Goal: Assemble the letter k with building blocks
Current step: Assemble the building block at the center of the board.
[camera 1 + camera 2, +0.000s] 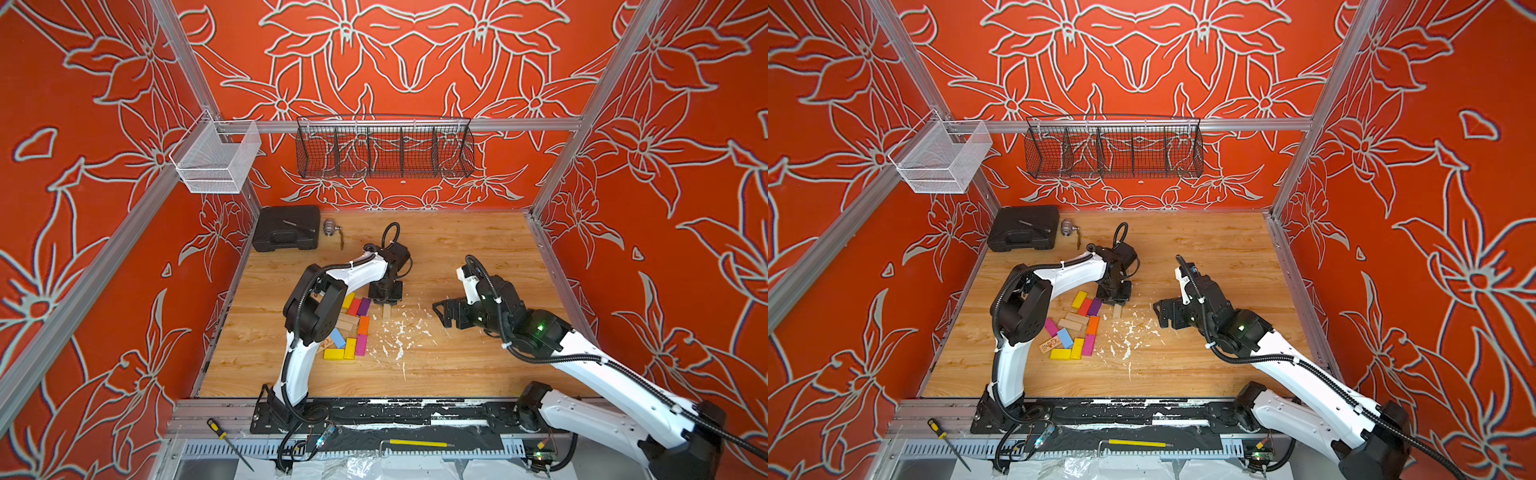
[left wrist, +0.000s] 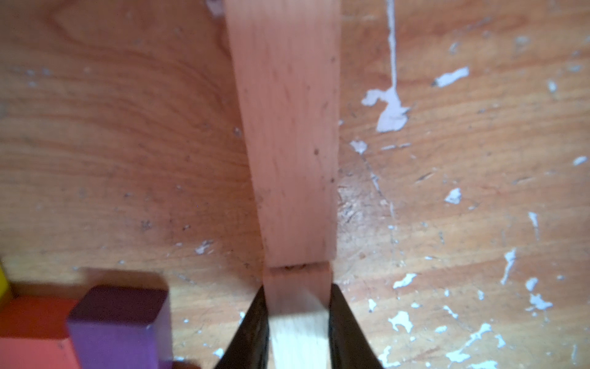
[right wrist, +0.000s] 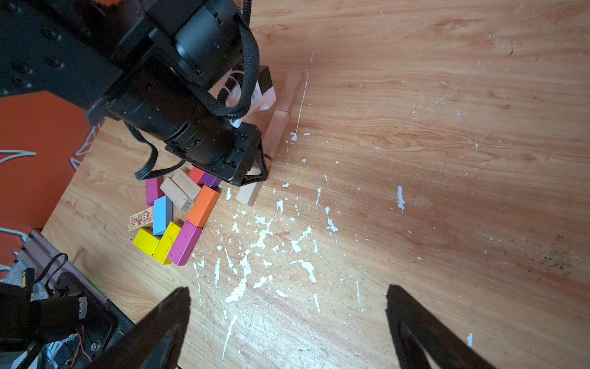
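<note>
My left gripper (image 2: 298,306) is shut on a plain wood block (image 2: 298,332) that lies flat on the table, a black finger against each long side. Its far end butts against another plain block (image 2: 287,127), in one straight line. The right wrist view shows that line (image 3: 277,131) running away from the left gripper (image 3: 252,169). In both top views the held block (image 1: 387,311) (image 1: 1117,311) sticks out below the left gripper (image 1: 386,297). A pile of coloured building blocks (image 1: 353,328) (image 3: 178,217) lies just left of it. My right gripper (image 3: 287,297) (image 1: 440,313) hangs open and empty over the table.
White flecks (image 1: 399,332) litter the wood table between the arms. A black case (image 1: 286,227) and a small metal part (image 1: 330,227) sit at the back left. A purple block (image 2: 118,322) and a red one (image 2: 32,326) lie close beside the left gripper.
</note>
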You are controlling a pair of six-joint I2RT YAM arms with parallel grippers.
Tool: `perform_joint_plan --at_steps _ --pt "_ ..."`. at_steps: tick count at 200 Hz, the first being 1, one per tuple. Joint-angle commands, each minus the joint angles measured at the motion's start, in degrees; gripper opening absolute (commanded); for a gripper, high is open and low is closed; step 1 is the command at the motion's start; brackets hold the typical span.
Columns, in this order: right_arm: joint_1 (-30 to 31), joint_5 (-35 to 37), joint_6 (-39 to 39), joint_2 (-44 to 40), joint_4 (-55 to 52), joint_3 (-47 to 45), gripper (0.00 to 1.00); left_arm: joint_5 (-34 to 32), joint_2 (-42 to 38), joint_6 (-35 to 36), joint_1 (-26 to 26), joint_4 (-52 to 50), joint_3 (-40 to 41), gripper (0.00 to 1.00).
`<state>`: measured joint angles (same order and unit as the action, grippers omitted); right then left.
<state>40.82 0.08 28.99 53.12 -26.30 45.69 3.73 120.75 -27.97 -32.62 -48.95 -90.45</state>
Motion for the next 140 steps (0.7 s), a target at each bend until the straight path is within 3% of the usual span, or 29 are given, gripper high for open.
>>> perform_joint_plan --at_steps 1,84,140 --pt "-0.14 1.36 0.54 -0.04 0.37 -0.52 0.97 0.05 1.46 -0.44 0.27 -1.12 -1.09 0.29" --pt "-0.12 1.58 0.61 -0.12 0.41 -0.52 0.97 -0.1 1.95 -0.5 0.3 -1.51 -1.82 0.3" --pt "-0.12 1.61 0.66 -0.11 0.46 -0.52 0.97 -0.22 1.62 -0.38 0.35 -1.82 -1.99 0.36"
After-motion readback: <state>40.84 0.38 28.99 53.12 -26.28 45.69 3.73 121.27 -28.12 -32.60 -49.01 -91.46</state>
